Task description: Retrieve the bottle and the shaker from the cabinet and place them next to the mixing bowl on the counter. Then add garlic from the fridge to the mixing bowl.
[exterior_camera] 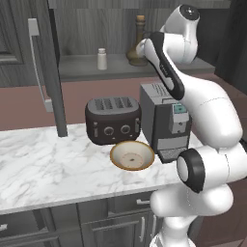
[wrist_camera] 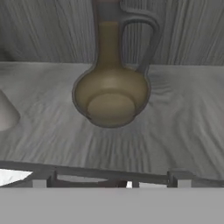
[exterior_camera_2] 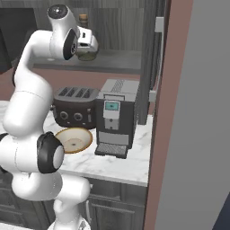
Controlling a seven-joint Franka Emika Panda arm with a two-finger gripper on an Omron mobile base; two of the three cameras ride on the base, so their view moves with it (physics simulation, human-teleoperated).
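A brown round-bellied bottle (wrist_camera: 110, 92) with a handle and a cork stands upright on the cabinet shelf (wrist_camera: 175, 127). My gripper (wrist_camera: 111, 181) is open just in front of it, its fingertips (wrist_camera: 45, 179) spread wider than the bottle's belly and clear of it. From the base, the bottle (exterior_camera: 139, 44) is partly hidden by my hand (exterior_camera_2: 91, 44). A small white shaker (exterior_camera: 102, 59) stands on the same shelf to the bottle's left, and appears at the left edge as the shaker (wrist_camera: 6, 114). On the marble counter below sits the tan mixing bowl (exterior_camera: 132, 155).
A black toaster (exterior_camera: 113, 119) stands right behind the bowl and a grey coffee machine (exterior_camera: 164, 120) to the right of it. The open cabinet door (exterior_camera: 46, 67) hangs at the left. A tall grey panel (exterior_camera_2: 197, 117) closes off the right side. Bare counter (exterior_camera: 43, 164) lies left of the bowl.
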